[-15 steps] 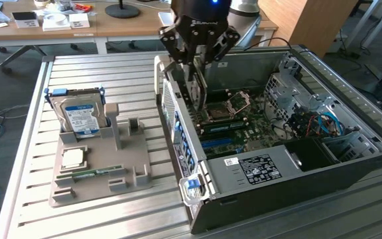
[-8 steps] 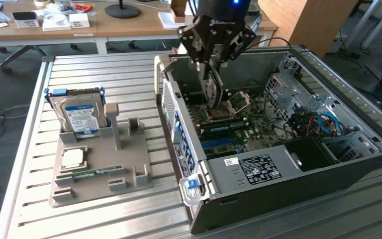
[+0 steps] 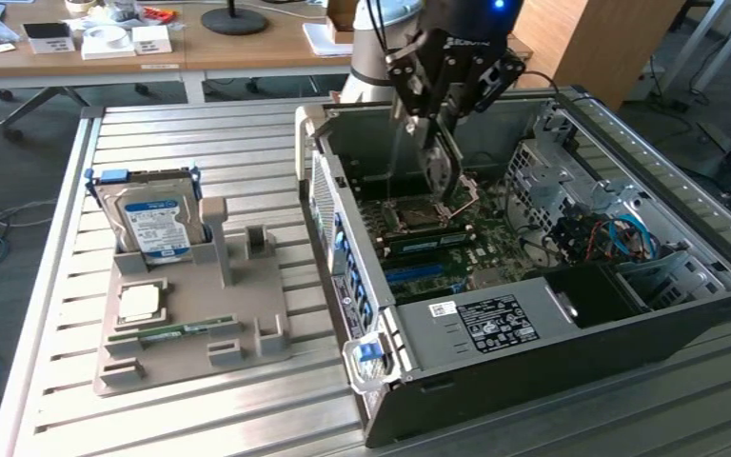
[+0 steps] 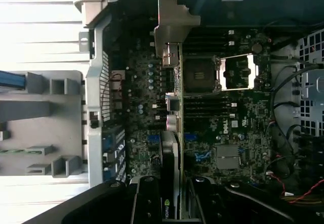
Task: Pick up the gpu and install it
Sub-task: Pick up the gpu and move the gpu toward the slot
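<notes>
Inside the open computer case (image 3: 620, 314), your gripper (image 4: 174, 204) was clamped on the gpu (image 4: 171, 150), edge-down over the motherboard (image 4: 238, 133); installing was in hand, and it called for squaring the card over its slot (image 3: 419, 277).

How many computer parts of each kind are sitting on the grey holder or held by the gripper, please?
hard drive: 1
processor chip: 1
memory stick: 1
gpu: 1
Total: 4
</notes>
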Robot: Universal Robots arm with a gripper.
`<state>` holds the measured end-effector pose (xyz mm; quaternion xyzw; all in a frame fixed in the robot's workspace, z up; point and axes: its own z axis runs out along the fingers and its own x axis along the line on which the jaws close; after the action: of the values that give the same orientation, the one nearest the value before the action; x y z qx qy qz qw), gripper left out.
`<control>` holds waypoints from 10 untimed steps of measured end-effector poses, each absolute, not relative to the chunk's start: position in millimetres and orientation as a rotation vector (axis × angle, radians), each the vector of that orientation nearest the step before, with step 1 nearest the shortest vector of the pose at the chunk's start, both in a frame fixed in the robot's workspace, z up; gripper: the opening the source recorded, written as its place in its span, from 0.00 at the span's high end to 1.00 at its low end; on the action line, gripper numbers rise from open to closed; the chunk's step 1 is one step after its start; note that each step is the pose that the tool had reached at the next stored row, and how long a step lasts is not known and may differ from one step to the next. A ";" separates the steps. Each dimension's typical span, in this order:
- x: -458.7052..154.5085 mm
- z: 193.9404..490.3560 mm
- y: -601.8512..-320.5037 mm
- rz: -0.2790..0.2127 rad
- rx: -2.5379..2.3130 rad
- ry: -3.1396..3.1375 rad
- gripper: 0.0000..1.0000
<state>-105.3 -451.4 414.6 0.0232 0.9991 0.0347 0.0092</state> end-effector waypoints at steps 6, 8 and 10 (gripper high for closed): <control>-86.0 414.6 -451.4 0.111 0.072 3.120 0.73; -81.2 414.6 -451.4 0.111 0.072 3.120 0.73; -76.5 414.6 -451.4 0.112 0.072 3.120 0.73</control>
<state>-76.5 -451.4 414.6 0.0230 0.9990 0.0359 0.0092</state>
